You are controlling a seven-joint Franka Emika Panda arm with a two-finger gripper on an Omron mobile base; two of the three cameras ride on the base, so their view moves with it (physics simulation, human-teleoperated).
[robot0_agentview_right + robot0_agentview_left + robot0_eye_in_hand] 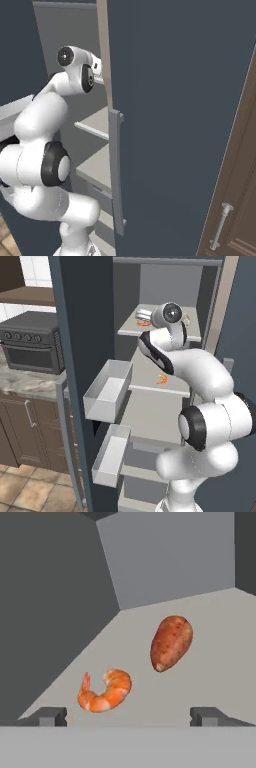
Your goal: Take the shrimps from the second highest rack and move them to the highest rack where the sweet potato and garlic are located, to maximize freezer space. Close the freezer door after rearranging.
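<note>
Toaster oven (pixel 31 342) far left on the stone counter (pixel 25 387), beside the open freezer door (pixel 82 356) with two white door bins (pixel 107 391). On the highest rack (pixel 210 662): one shrimp (pixel 104 691) lying free, just left of the sweet potato (pixel 171 642), not touching it. Gripper (pixel 128 716) spread wide, empty, fingertips (pixel 50 716) low on either side, near the shrimp. On the second highest rack (pixel 150 383): another shrimp (pixel 162 379), beside the arm's dark elbow.
</note>
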